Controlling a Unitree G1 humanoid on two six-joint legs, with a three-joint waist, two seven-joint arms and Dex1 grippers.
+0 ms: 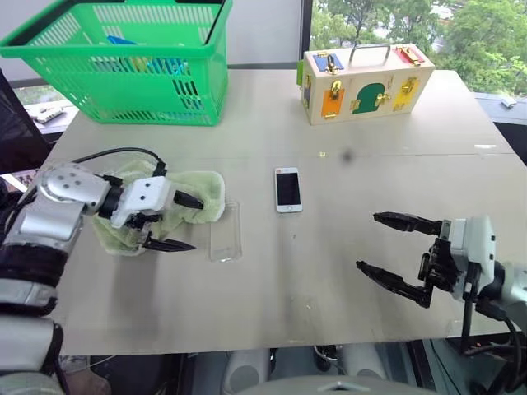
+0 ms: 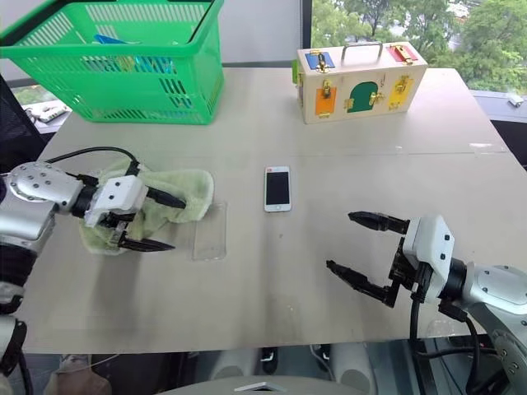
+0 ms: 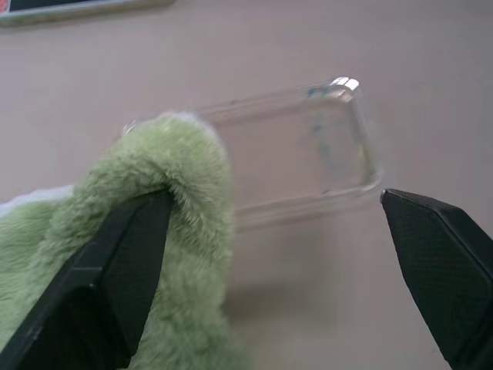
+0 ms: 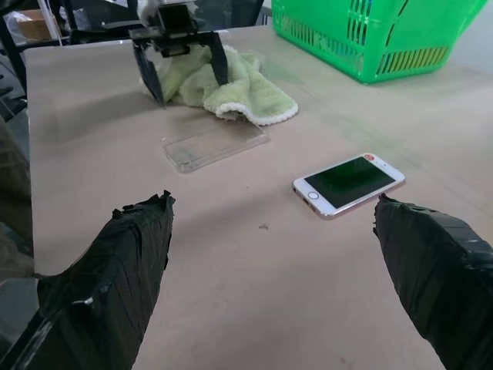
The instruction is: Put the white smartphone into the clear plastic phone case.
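Note:
The white smartphone (image 1: 288, 189) lies flat, screen up, in the middle of the table. To its left the clear plastic phone case (image 1: 226, 231) rests on the table, its far corner just under the edge of a green cloth (image 1: 200, 191). My left gripper (image 1: 181, 222) hovers open over the cloth, just left of the case, one finger against the cloth and nothing held. In the left wrist view the case (image 3: 308, 158) sits between the open fingers (image 3: 443, 270). My right gripper (image 1: 395, 251) stands open near the table's front right, empty, pointing toward the phone (image 4: 348, 183).
A green plastic basket (image 1: 132, 62) with items stands at the back left. A wooden latch box (image 1: 366, 82) with a handle sits at the back right. The table's front edge runs just below my right gripper.

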